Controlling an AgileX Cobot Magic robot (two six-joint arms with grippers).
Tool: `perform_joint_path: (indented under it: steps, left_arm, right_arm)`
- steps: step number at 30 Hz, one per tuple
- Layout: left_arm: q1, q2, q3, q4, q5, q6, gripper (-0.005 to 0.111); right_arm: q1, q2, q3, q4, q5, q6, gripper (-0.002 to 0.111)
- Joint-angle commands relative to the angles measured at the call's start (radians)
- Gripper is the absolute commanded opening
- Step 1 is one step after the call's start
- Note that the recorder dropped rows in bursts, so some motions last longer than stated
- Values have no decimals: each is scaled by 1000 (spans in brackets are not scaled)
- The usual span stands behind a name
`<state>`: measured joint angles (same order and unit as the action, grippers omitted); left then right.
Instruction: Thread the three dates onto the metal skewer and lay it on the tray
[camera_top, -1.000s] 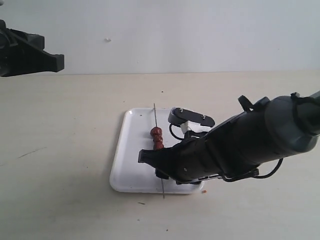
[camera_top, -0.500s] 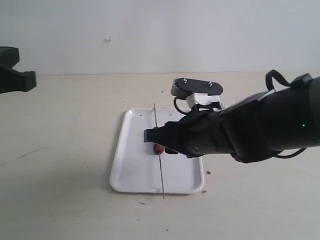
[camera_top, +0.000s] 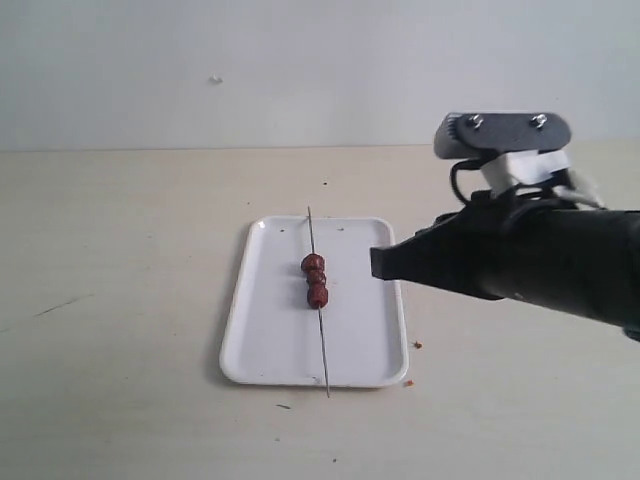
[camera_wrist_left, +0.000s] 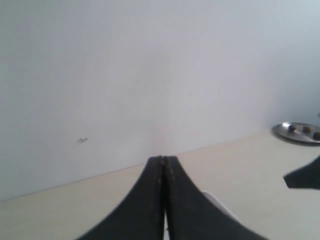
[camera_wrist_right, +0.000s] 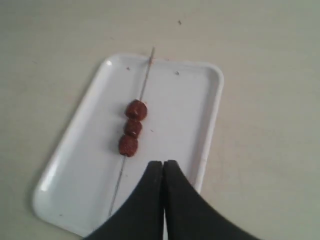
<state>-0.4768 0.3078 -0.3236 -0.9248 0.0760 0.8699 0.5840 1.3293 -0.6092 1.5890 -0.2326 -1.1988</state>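
Your right gripper (camera_wrist_right: 163, 164), fingers pressed together on nothing, has pulled back off the tray (camera_top: 262, 330), leaving the metal skewer (camera_top: 324, 350) with its three dates (camera_top: 315, 279) lying there just ahead of its tips, so the task looks finished.

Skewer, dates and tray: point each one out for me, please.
metal skewer (camera_top: 322, 340), exterior view, bare rod below the dates.
three dates (camera_wrist_right: 133, 128), right wrist view, the middle date.
tray (camera_top: 265, 320), exterior view, bare floor left of the skewer.
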Motion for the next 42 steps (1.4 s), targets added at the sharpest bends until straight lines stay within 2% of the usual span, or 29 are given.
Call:
perform_joint_path:
  steps: [1,5,7,12,20,24,26,29,31,34,39,41,42]
  left_arm:
    - [0,-173,112,-26,-6,-29,0]
    - [0,-275,204,-32,-116,-29,0]
    - [0,-308,253,-36,-118,-43,0]
    - [0,-308,303,-55,-109,-56,0]
    - [0,-308,303,-55,-109,-56,0]
    - [0,-308,303,-55,-109,-56,0]
    - [0,-308,303,-55,-109,-56,0]
    - [0,-308,303,-55,-109,-56,0]
    - [0,-308,303,-55,-109,-56,0]
    - [0,-308,303,-55,-109,-56,0]
    - [0,-308,303,-55,-109,-56,0]
    - [0,-308,303,-55,-109,-56,0]
    - [0,-308,303,-55,-109,-56,0]
  right_arm:
    - [4,-233,49,-67,55,-13,0]
    - [4,-452,96,-186,152,-13,0]
    - [4,-615,124,-269,233,-13,0]
    - [4,-927,158,-262,241,-11,0]
    - [4,-1101,158,-260,241,-8,0]
    - [-3,-1141,160,-290,151,-19,0]
    - [-98,-1191,185,-287,168,-21,0]
    - [-417,-1302,254,-287,251,-19,0]
    - [-533,-1329,285,-287,266,-19,0]
    - [-608,-1329,313,-286,262,-3,0]
    - [-615,-1329,338,-291,262,-5,0]
    - [-615,-1329,352,-363,276,26,0]
    - [-615,-1329,359,-520,285,150,0]
